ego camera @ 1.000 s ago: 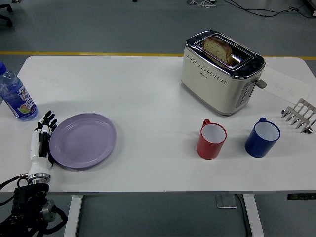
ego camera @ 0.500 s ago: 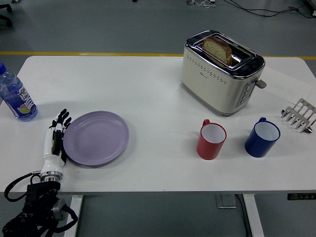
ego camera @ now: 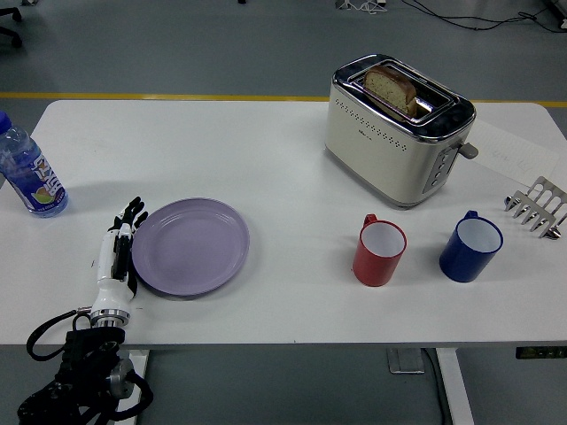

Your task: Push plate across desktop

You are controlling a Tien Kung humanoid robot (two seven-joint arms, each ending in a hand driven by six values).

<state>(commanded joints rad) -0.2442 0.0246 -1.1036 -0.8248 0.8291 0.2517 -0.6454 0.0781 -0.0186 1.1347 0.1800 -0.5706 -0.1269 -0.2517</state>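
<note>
Currently the left arm comes in from the lower left corner of the frame, cables bunched below the surface edge. Left hand sits edge-on at lower left, fingers straight and slightly apart, pointing toward the top of the frame, holding nothing. Its palm side is against the left rim of the plate; contact looks flush, no gap visible.

Plate is lilac, round, lying flat on the white surface, left of centre and in the lower half of the frame. Nothing on it.

Right hand is out of frame.

Right of centre, at about the plate's height: red mug, upright, handle toward the upper left, white inside. Just right of it, apart and not touching, blue mug, upright, handle toward the top, also white inside.

Far right edge, a bit higher: metal toast rack, partly cut off by the frame edge.

Left edge, above the hand: water bottle with blue cap and coloured label, upright, well apart from the plate.

Upper right: cream and chrome toaster, set at an angle, with a slice of bread standing up out of one slot. Lever sticks out on its right end. Toaster is well apart from the plate and near the two mugs.

Beyond the surface's far edge: grey floor with a yellow line.
</note>
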